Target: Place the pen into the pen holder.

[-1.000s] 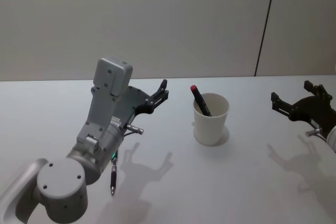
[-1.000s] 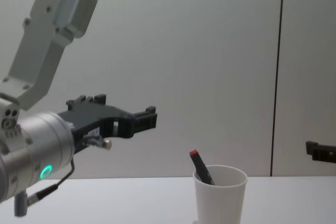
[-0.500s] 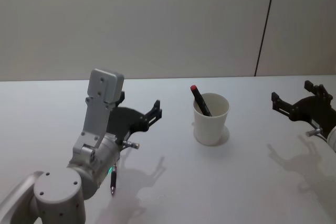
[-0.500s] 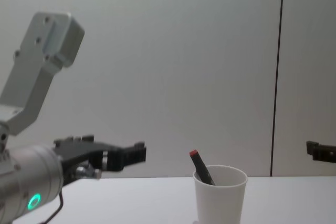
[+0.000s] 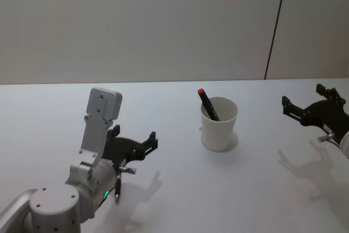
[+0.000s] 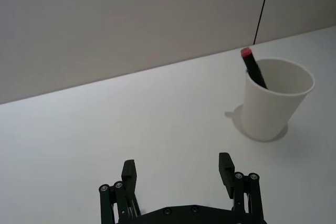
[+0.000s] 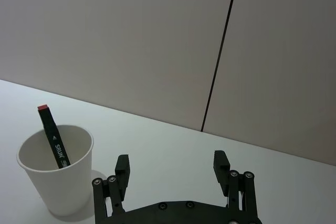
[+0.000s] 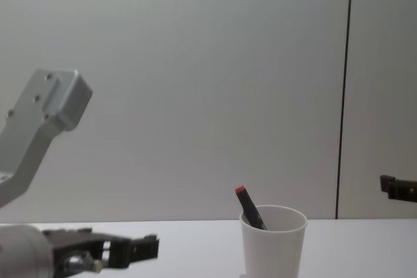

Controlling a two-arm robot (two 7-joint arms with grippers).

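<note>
Arm on the left: left gripper [image 5: 150, 144] now much lower and nearer than a second ago. Dropped from well above the holder's rim to about rim height and drawn back toward the near left. Fingers spread wide, nothing between them.
dark pen [image 5: 116, 190]: flat on the table at the near left, beside the left wrist and nearer than the fingertips. Same spot as a second ago, touched by nothing.
pen holder [image 5: 219, 130]: white paper cup, upright near the middle of the table, to the right of the left gripper and well apart from it. Unmoved through the last second.
red-capped pen [image 5: 208, 104]: leaning inside the pen holder, red end up past the rim and tilted to the left. No change.
Arm on the right: right gripper [image 5: 301, 96] out at the far right above the table, fingers wide apart, empty. Same pose as a second ago, so likely parked.
bearing on the task: one pen already in the holder, the dark pen not yet. Descent of the open left gripper probably a lead-in to picking up the dark pen, though equally readable as a retreat after a drop. For a pickup, fingertips too far forward at present; a pull-back toward the near edge needed before closing on the barrel.
</note>
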